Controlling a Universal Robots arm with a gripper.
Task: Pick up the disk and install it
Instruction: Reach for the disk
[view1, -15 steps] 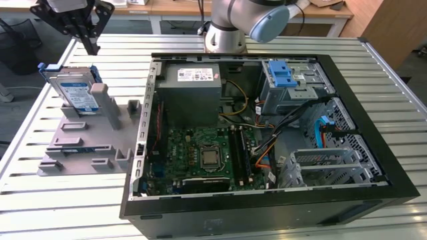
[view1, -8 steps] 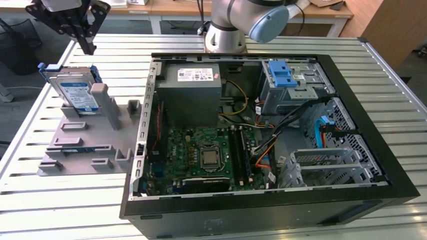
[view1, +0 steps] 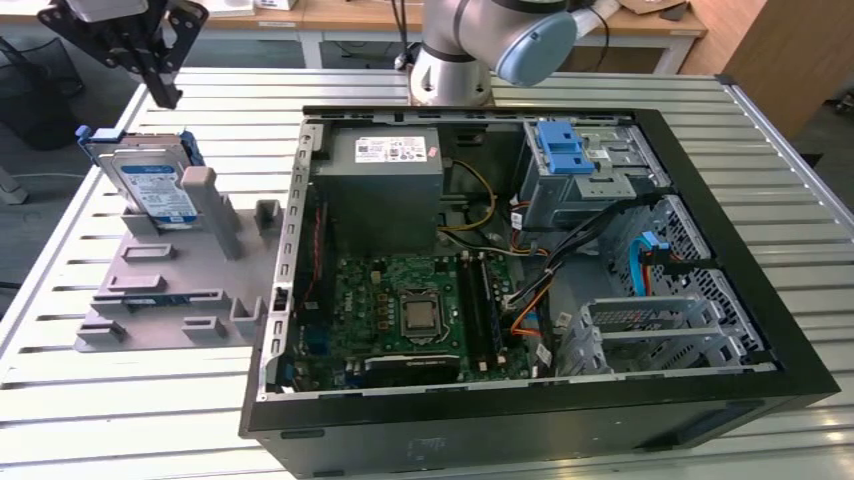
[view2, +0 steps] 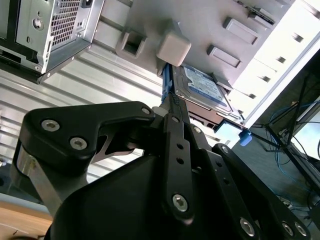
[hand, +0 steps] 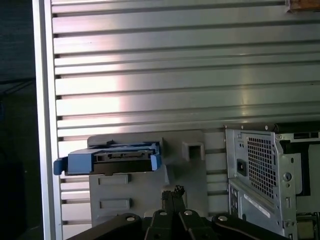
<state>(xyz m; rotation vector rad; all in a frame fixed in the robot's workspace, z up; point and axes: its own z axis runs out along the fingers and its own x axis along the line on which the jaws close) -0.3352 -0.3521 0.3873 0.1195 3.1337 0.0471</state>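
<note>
Gripper (view1: 168, 97): fingers together, nothing held. Position: above far end of stand (view1: 160, 300), at exterior view's left, outside case (view1: 534, 420).
Disk (view1: 150, 185): on edge in stand, leaning slightly, blue frame uppermost.
Key relation: disk below fingertips, slightly offset, near, not touching.
Exposed upper edge: long axis along exterior view's left-right; thin dimension runs away from camera.
Judgement: pick not yet made; disk not installed, outside case; approach line roughly vertical, onto upper edge.

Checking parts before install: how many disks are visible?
1: the disk stands on edge in the holder, at the exterior view's left of the case. Others may hide inside.
</note>
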